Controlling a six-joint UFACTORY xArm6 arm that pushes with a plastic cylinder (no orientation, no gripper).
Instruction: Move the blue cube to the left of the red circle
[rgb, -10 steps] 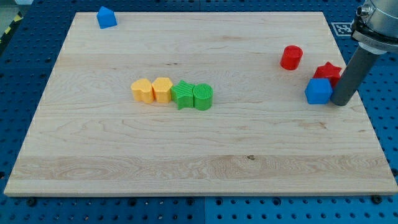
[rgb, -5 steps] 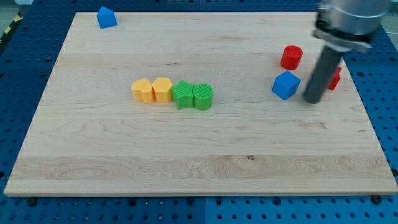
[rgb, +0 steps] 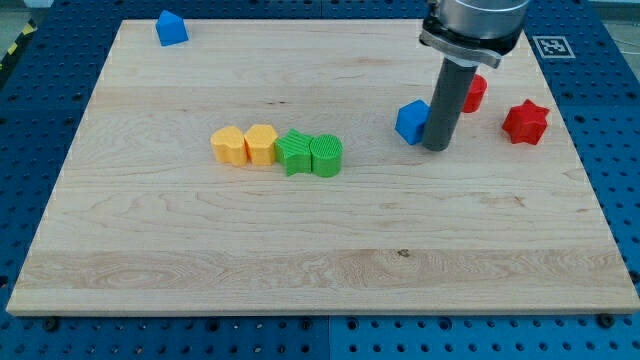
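Note:
The blue cube (rgb: 410, 121) sits on the wooden board at the view's upper right. My tip (rgb: 435, 147) rests against the cube's right side. The red circle (rgb: 474, 93), a short red cylinder, stands just behind my rod and is partly hidden by it. The cube lies to the left of and slightly below the red circle.
A red star (rgb: 525, 122) lies right of the rod. A second blue block (rgb: 171, 28) sits at the board's top left corner. Near the middle stand two yellow blocks (rgb: 229, 145) (rgb: 261, 143), a green star (rgb: 294, 152) and a green cylinder (rgb: 326, 155) in a row.
My tip has swept left across the board's right side, pushing the blue cube from beside the red star to a spot left of the red circle. The red star is now uncovered.

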